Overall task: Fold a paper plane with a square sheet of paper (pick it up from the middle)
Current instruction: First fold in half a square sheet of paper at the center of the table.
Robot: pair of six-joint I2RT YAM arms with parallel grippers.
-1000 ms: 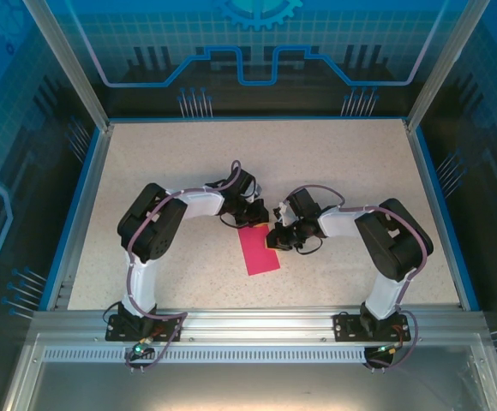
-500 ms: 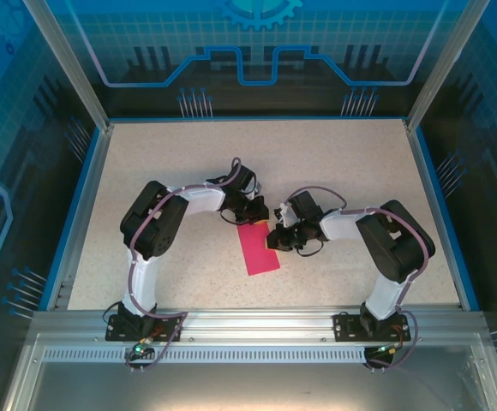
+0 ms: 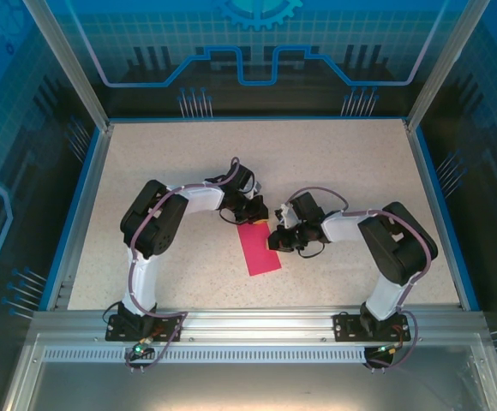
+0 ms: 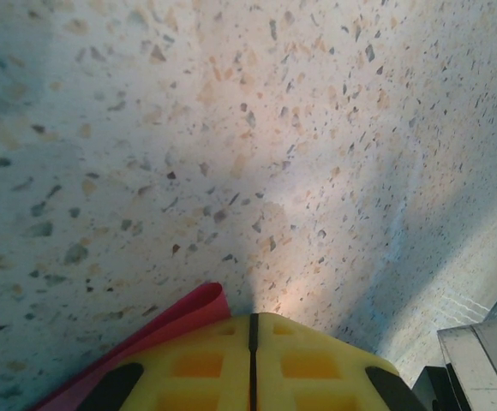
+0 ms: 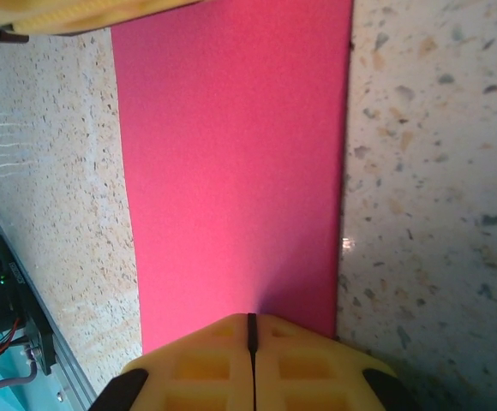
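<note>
Pink thin paper sheet, folded narrow, lies flat on the speckled table; closed left claw at its far edge, closed right claw touching the middle of its right long edge.

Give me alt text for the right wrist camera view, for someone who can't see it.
A long magenta-pink rectangle of paper lies flat on a speckled table. The right gripper, its yellow jaws shut together, sits over the paper's edge at the bottom of the frame.
</note>
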